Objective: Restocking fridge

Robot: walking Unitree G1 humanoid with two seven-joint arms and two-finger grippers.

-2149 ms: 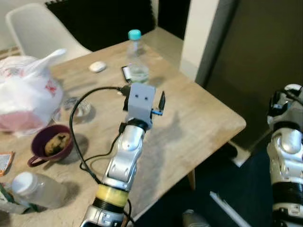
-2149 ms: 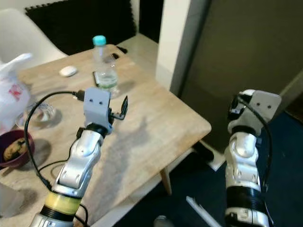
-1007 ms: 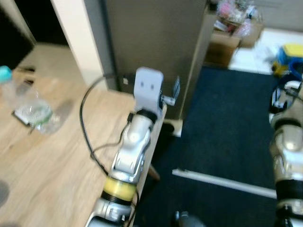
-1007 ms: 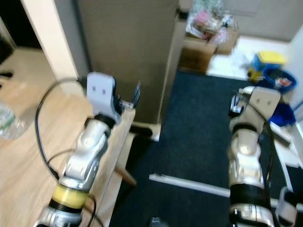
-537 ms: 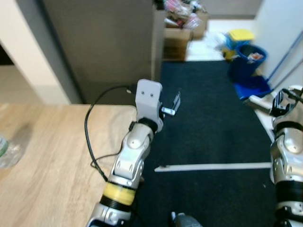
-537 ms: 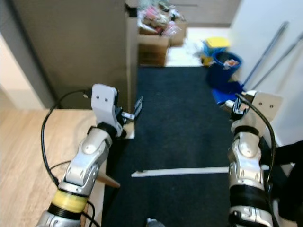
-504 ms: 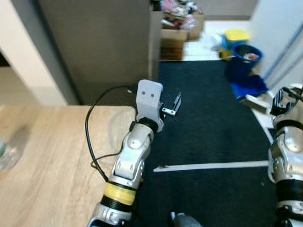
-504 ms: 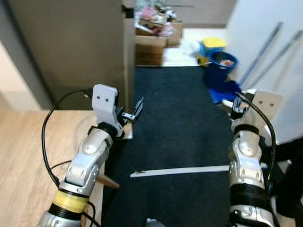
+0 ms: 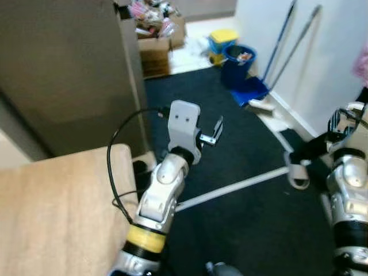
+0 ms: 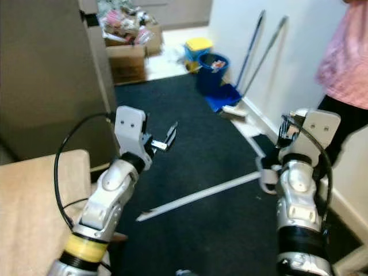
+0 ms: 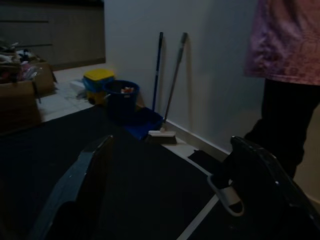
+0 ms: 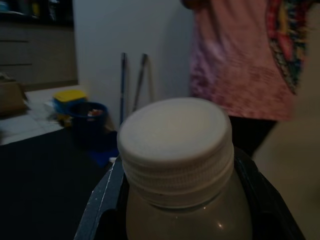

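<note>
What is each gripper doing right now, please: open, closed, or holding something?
Left gripper: open, holding nothing, raised over the dark carpet.
Right gripper: shut on a white-capped bottle.

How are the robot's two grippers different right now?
The right gripper is shut on a white-capped bottle; the left gripper is open and holds nothing. The left gripper reaches forward over the dark carpet past the wooden table; the right gripper points forward near a person. Both have black fingers.

Head views evenly lit but softly motion-blurred; both wrist views dim, near foreground out of focus.
</note>
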